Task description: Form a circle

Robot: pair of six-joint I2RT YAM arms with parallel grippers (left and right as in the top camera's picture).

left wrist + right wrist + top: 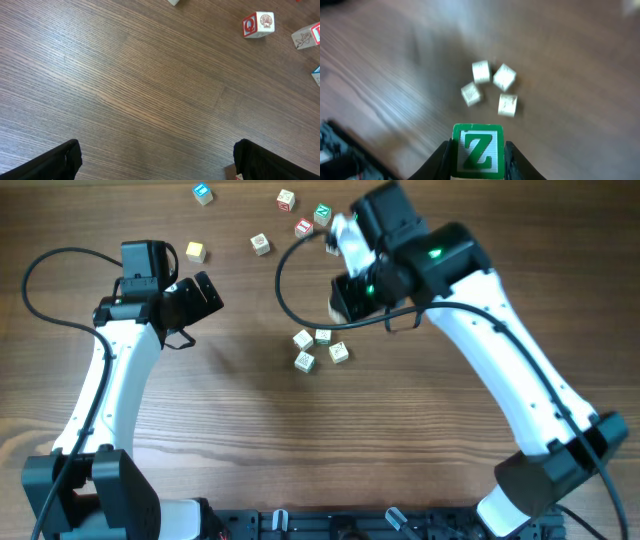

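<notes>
The circle (pixel 318 348) is a tight curved group of several small whitish cubes at the table's middle; it shows blurred in the right wrist view (pixel 492 87). My right gripper (pixel 345 298) hangs just beyond and above this group. It is shut on a cube with a green Z face (pixel 477 151), which sits squarely between the two black fingers (pixel 441 160). My left gripper (pixel 200 298) is off to the left, open and holding nothing, with bare wood between its fingertips (pixel 57 162).
Loose cubes lie scattered along the far side of the table: a blue one (pixel 203 192), a yellow one (pixel 195 251), a tan one (pixel 260 243), and red and green ones (pixel 304 226). A red Q cube (pixel 258 24) lies ahead of my left gripper.
</notes>
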